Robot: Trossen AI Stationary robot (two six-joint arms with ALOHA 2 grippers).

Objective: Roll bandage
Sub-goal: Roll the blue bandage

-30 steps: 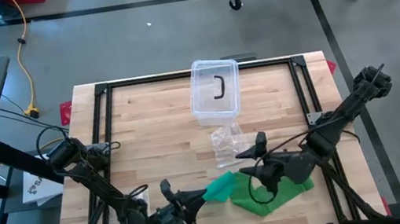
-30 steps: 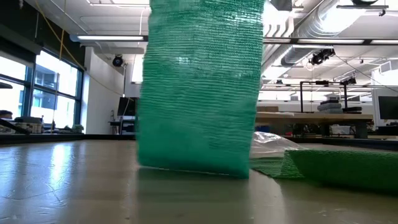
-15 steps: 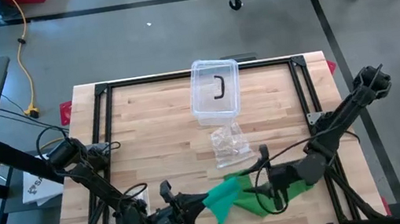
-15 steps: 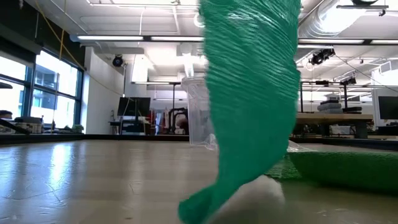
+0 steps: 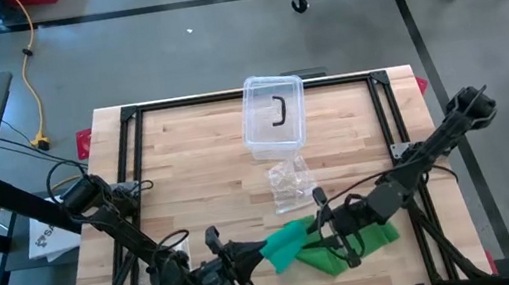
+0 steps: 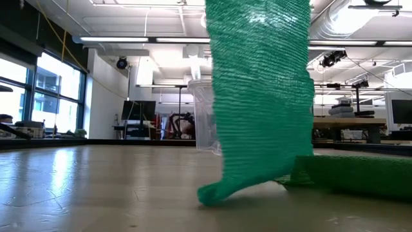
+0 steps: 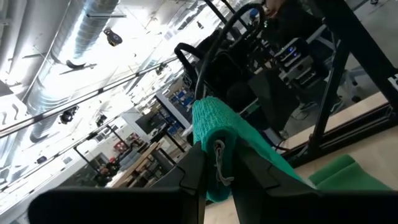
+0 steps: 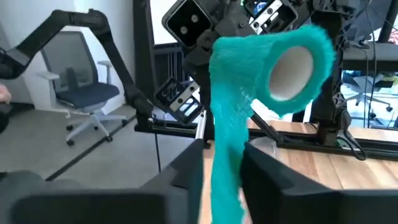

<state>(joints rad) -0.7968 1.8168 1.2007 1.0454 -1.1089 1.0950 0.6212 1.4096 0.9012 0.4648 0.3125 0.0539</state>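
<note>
The wooden table [image 5: 187, 163] fills the middle. Low in the frame, the green bandage [image 5: 325, 243] stretches between two grippers: left gripper [image 5: 251, 255] pinches its roll, right gripper [image 5: 320, 231] pinches the strip

Readable text: none on any surface
White packet [image 5: 43, 238] by the table's left edge: dark marks, too small to make out

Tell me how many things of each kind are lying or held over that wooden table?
Green bandage: 1
Clear plastic container: 1
Clear plastic wrapper: 1
Darker green cloth: 1
Total: 4
</note>
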